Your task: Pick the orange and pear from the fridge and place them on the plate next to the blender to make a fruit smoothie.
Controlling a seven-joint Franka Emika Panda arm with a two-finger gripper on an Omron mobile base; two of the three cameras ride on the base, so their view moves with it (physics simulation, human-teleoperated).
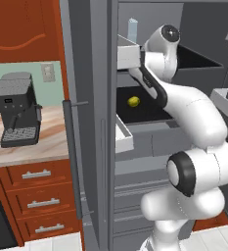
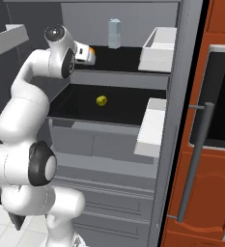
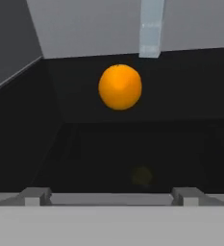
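Dark-grey fridge (image 1: 91, 147) stands open in the left base view, with the pear (image 1: 133, 101) lying on a black inner shelf near the shelf's middle, well back from its front edge; the white arm reaches over that shelf toward the shelf above, and a coffee machine (image 1: 15, 115) sits on the wooden counter to the left. In the right base view the hand is at the left end of the upper shelf, a sliver of the orange (image 2: 92, 50) showing just beyond it, a pale bottle (image 2: 114, 33) stands toward the back edge of that shelf, and the pear lies one shelf lower. In the hand view the orange (image 3: 120, 87) rests on the black shelf straight ahead, in front of the bottle's foot, and the gripper (image 3: 111, 196) has its fingertips (image 3: 32, 196) spread wide with nothing between them. Judged step: approach to grasp the orange. Keep the fruit centred between the tips, advance level along the shelf until the tips flank its widest part, then close gently; a round smooth fruit is likely to roll if one tip touches first, and the bottle behind should be kept clear
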